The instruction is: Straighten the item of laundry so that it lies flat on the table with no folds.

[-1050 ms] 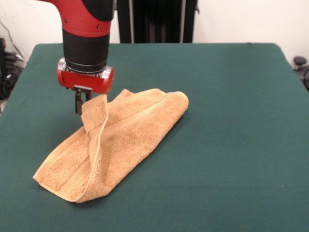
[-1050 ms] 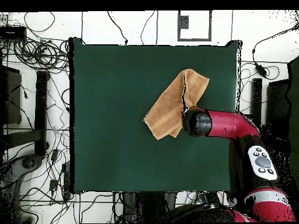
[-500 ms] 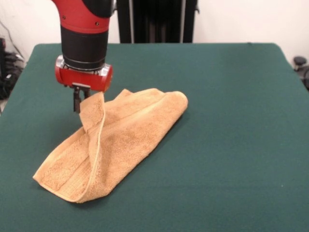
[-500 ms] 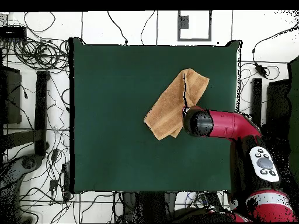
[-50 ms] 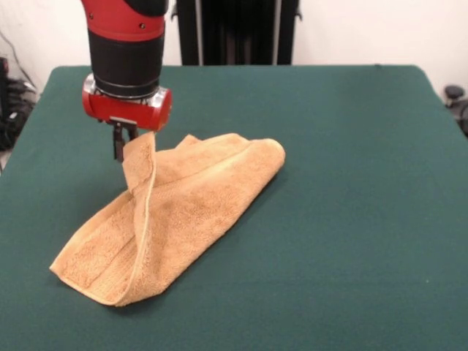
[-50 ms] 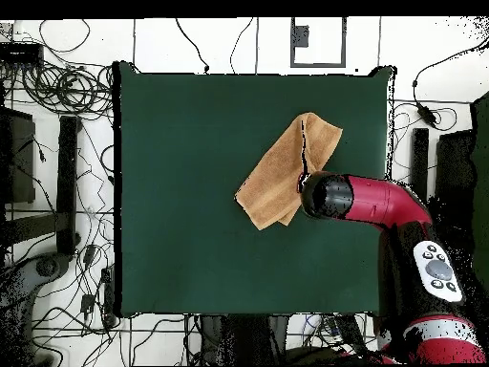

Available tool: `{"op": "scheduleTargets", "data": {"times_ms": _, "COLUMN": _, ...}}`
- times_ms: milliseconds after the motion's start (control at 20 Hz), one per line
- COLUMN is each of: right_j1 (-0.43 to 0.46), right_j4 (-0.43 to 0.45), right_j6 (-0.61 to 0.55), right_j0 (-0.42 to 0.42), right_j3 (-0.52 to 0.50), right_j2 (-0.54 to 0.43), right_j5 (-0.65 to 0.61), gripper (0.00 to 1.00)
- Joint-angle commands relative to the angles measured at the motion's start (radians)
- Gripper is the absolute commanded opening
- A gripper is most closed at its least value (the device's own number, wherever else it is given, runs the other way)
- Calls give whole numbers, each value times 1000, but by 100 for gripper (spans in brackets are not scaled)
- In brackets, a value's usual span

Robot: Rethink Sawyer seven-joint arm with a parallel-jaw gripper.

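Gripper (image 5: 121, 144): clenched on a raised corner of the towel (image 5: 183, 205), lifting it into a peak.
Towel: folded over, lying diagonally on the green table (image 5: 351, 183), toward one side.
Arm (image 6: 368, 201): directly above the lifted corner.

I see white wall (image 5: 380, 29) behind black stand (image 5: 238, 29) | white floor (image 6: 239, 43) | tangled black cables (image 6: 67, 86) beside it
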State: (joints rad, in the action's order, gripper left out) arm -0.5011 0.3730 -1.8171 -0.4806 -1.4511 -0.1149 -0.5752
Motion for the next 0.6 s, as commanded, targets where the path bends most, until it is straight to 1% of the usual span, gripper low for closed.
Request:
{"op": "scheduleTargets", "data": {"times_ms": 50, "right_j1": 43, "right_j4": -98, "right_j6": -82, "right_j0": 58, "right_j3": 72, "right_j2": -68, "right_j5": -202, "gripper": 0}}
{"op": "scheduleTargets", "data": {"times_ms": 250, "right_j1": 70, "right_j4": -136, "right_j6": -139, "right_j0": 95, "right_j3": 137, "right_j2": -48, "right_j5": -254, "gripper": 0}}
{"op": "scheduleTargets", "data": {"times_ms": 600, "right_j1": 107, "right_j4": -197, "right_j6": -224, "right_j0": 142, "right_j3": 215, "right_j2": -22, "right_j5": -293, "gripper": 0}}
